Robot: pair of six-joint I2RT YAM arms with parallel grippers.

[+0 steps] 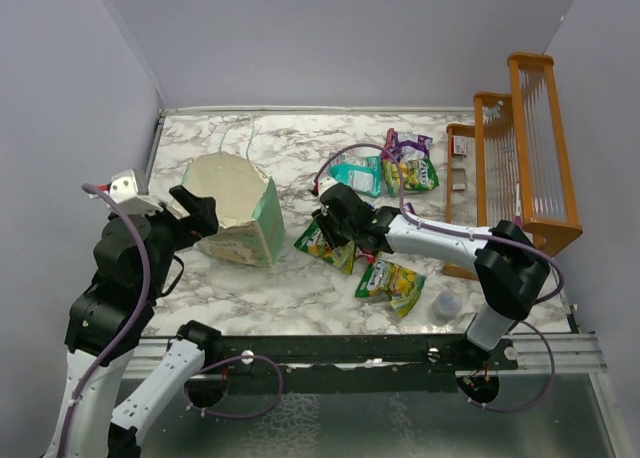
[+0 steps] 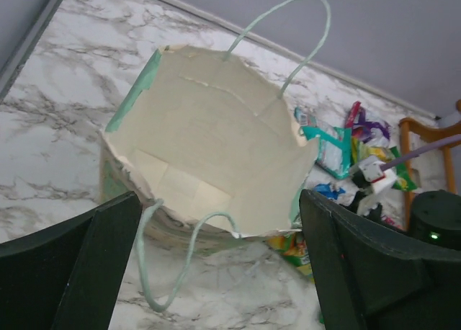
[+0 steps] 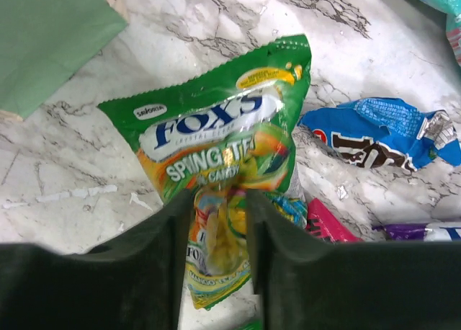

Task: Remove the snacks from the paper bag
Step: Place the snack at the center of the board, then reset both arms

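Observation:
The mint-green paper bag (image 1: pixel 235 213) stands upright at centre left, and its white inside (image 2: pixel 209 143) shows no packet. My left gripper (image 2: pixel 220 200) is open wide just in front of the bag's mouth, near a string handle (image 2: pixel 166 272), and holds nothing. The snacks lie on the table to the right of the bag. My right gripper (image 3: pixel 220 200) is over a green packet (image 3: pixel 216 121) that lies flat on the marble. Its jaws stand a little apart, with the packet's crumpled lower end between them. Another green-yellow packet (image 1: pixel 392 281) lies nearer the front.
Teal (image 1: pixel 360 175) and purple-yellow (image 1: pixel 410 163) packets lie at the back right. A blue packet (image 3: pixel 382 132) and a pink one (image 3: pixel 324 225) lie beside the right gripper. A small grey cap (image 1: pixel 445 305) sits front right. An orange wooden rack (image 1: pixel 520 148) fills the right edge.

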